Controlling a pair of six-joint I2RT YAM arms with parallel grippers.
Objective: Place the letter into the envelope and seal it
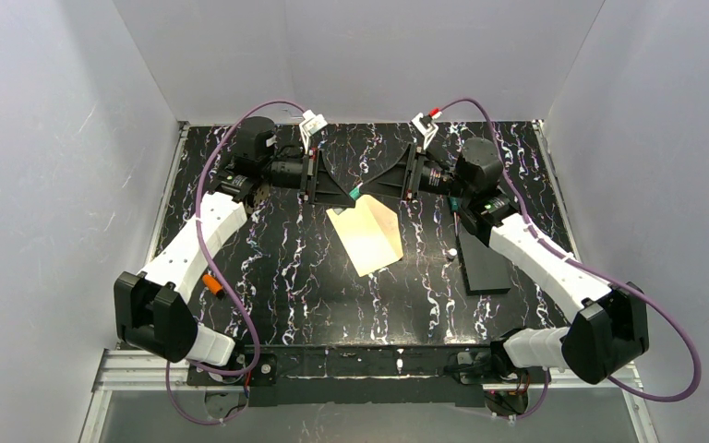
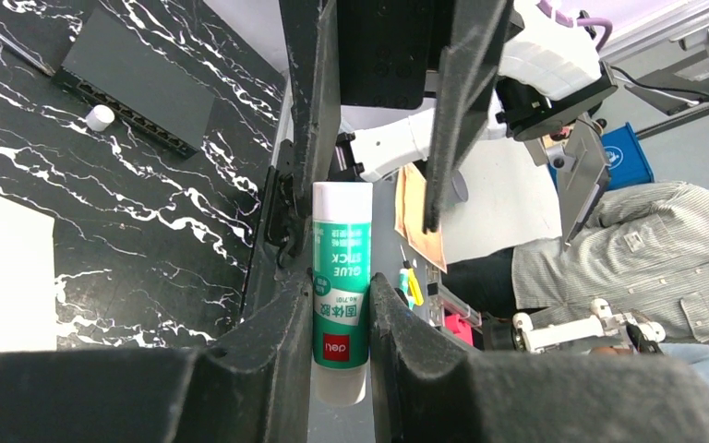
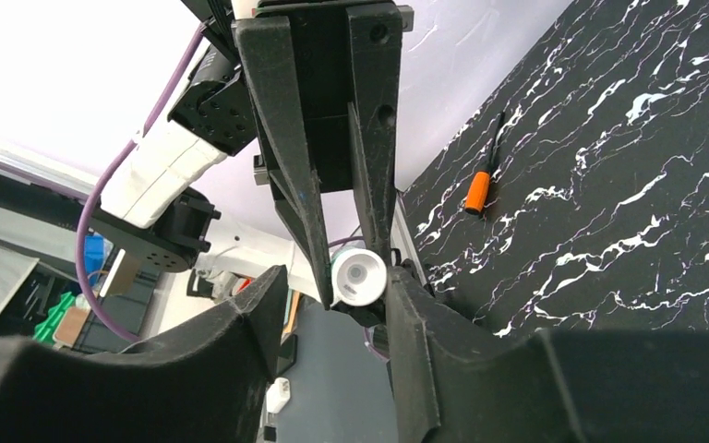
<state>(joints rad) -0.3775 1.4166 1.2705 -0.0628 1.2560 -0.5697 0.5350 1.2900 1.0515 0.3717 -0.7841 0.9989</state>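
Note:
The cream envelope (image 1: 362, 242) lies flat mid-table, its far right part darker tan. The letter does not show as a separate sheet. Above the envelope's far end both grippers meet tip to tip. My left gripper (image 1: 350, 196) (image 2: 342, 286) is shut on a green and white glue stick (image 2: 342, 277), held lengthwise between the fingers. The stick's white round end (image 3: 358, 275) points into my right gripper (image 1: 363, 192) (image 3: 337, 277). That gripper is open: one finger sits beside the stick's end and the other stands well off it.
A black box (image 1: 485, 263) (image 2: 138, 88) lies at the right, with a small white cap (image 1: 450, 251) (image 2: 100, 117) beside it. An orange-handled screwdriver (image 1: 212, 284) (image 3: 478, 189) lies at the left by the left arm. White walls close in three sides.

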